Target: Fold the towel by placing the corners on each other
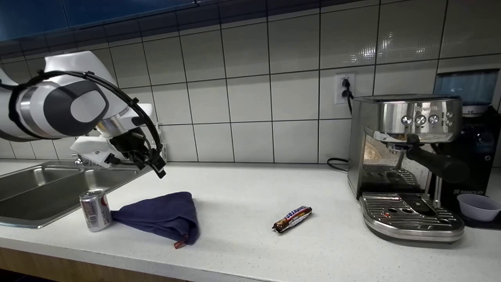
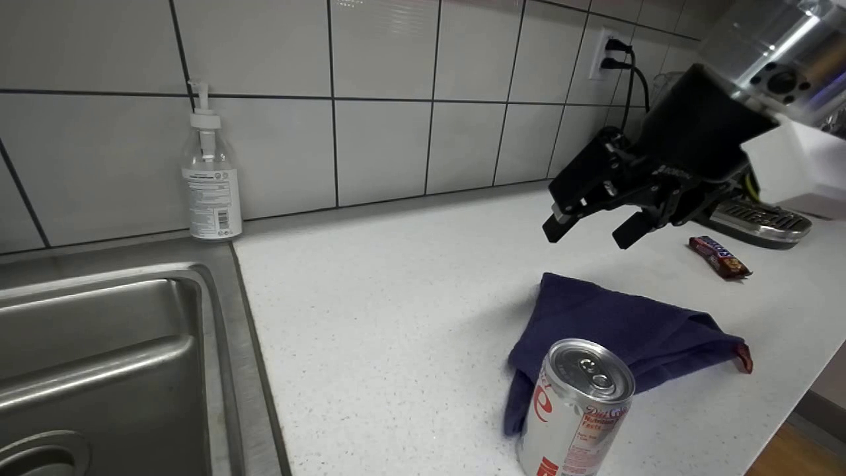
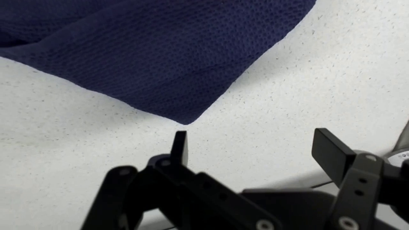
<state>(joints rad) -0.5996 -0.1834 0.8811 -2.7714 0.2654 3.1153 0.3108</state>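
The towel, a dark navy cloth, lies bunched and partly folded over on the white counter. It also shows beyond the can in an exterior view. In the wrist view one pointed corner of the towel points toward my gripper; the other corners cannot be told apart in the folds. Above the towel's back edge, apart from it, my gripper stands wide open with nothing between its fingers. A small reddish-brown piece pokes out from under the cloth's front end.
A silver can stands close against the towel's narrow end. Beyond it is the sink, with a soap bottle behind. A chocolate bar lies to the towel's far side, before the coffee machine. A tiled wall bounds the counter.
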